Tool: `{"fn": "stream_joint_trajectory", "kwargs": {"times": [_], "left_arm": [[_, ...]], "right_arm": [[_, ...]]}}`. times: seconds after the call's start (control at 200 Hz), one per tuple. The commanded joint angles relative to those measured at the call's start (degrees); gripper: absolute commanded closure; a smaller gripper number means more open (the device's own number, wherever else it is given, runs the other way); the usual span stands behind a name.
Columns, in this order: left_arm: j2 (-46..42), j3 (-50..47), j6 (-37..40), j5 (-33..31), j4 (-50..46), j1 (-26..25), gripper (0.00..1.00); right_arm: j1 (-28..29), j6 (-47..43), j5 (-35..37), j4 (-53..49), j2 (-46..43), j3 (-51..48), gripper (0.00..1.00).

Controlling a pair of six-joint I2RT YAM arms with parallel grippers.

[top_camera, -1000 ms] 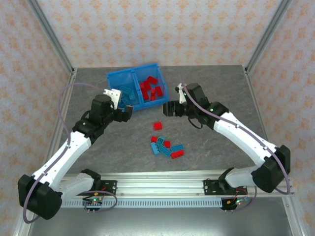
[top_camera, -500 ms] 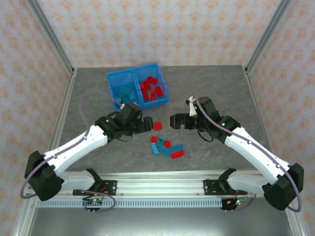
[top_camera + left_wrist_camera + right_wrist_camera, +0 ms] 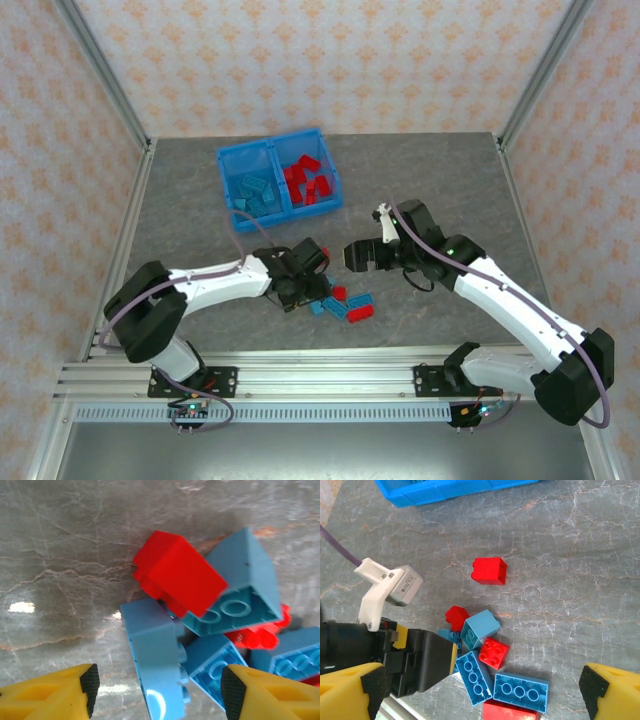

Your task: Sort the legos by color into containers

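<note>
The grey surface point(image 3: 430, 190) carries the blue bin point(image 3: 281, 180) at the back (teal bricks in its left compartment, red in its right). The right tool point(image 3: 353, 256) hovers, jaws wide apart, beside the loose legos point(image 3: 345, 303). The left tool point(image 3: 159, 692), jaws apart, straddles a teal brick point(image 3: 150, 650) there.

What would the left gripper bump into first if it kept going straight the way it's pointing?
Most likely the blue lego standing on edge, right between the left gripper's open fingers. The red lego sits farther on. Depth is hard to judge here.
</note>
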Motion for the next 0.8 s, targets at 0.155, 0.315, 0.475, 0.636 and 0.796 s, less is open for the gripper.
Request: {"fn": "stream_joint_trajectory", "kwargs": {"times": [0.155,0.315,0.475,0.636,0.796], "left_arm": [[3.9,0.5,1.8,-2.4,-1.1,-0.4,0.52],[1.6,-0.9,2.5,-6.0,-3.7,-0.5,0.65],[-1.1,0.9,6.0,-12.0,-9.3,-0.3,0.72],[-4.9,6.2,12.1,-20.7,-15.5,1.7,0.76],[-10.0,12.8,21.3,-28.8,-17.5,7.9,0.76]], "right_arm": [[-0.2,-1.0,0.3,-2.5,-0.7,-0.2,0.0],[-0.3,-1.2,-2.4,-5.8,-0.4,0.7,0.0],[-0.2,-2.8,-10.2,-12.5,1.8,2.9,0.03],[-0.2,-2.8,-12.0,-15.5,3.4,4.4,0.05],[-0.2,-1.9,-12.5,-13.1,3.5,4.6,0.05]]}}
